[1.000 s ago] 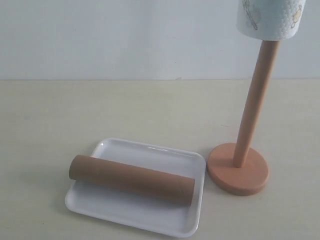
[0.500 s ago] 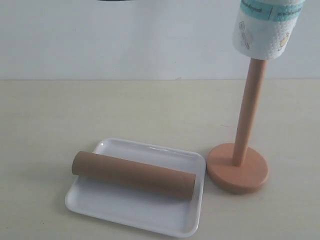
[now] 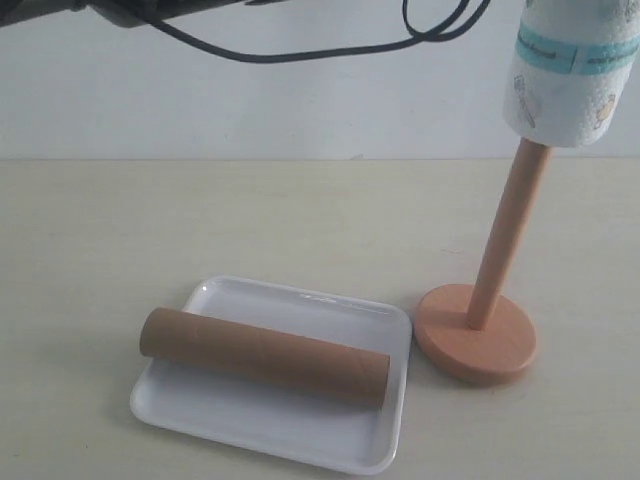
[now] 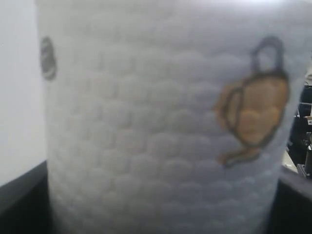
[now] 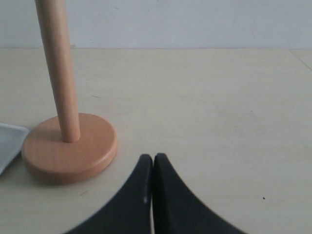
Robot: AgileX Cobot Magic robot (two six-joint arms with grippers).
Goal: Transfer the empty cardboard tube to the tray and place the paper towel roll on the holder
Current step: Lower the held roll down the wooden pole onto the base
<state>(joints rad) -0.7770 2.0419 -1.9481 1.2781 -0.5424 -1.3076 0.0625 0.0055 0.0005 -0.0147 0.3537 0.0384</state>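
Note:
The paper towel roll [image 3: 568, 75] hangs at the top right of the exterior view, its lower end slipped over the top of the holder's dowel [image 3: 508, 235]. The dowel leans to the right above the round base [image 3: 476, 335]. The roll [image 4: 156, 122] fills the left wrist view, with my left gripper [image 4: 156, 204] holding it; only dark finger edges show at the sides. My right gripper [image 5: 154, 158] is shut and empty, low over the table beside the holder base [image 5: 68, 146]. The empty cardboard tube [image 3: 263, 356] lies across the tray [image 3: 300, 440].
Black cables [image 3: 330, 40] and part of the left arm [image 3: 60, 8] cross the top of the exterior view. A white wall stands behind the beige table [image 3: 200, 220]. A corner of the tray [image 5: 7, 139] touches the edge of the right wrist view.
The roll has shifted to the right on the dowel's top, and the dowel now leans further right. The left arm and its cables have come into view along the top.

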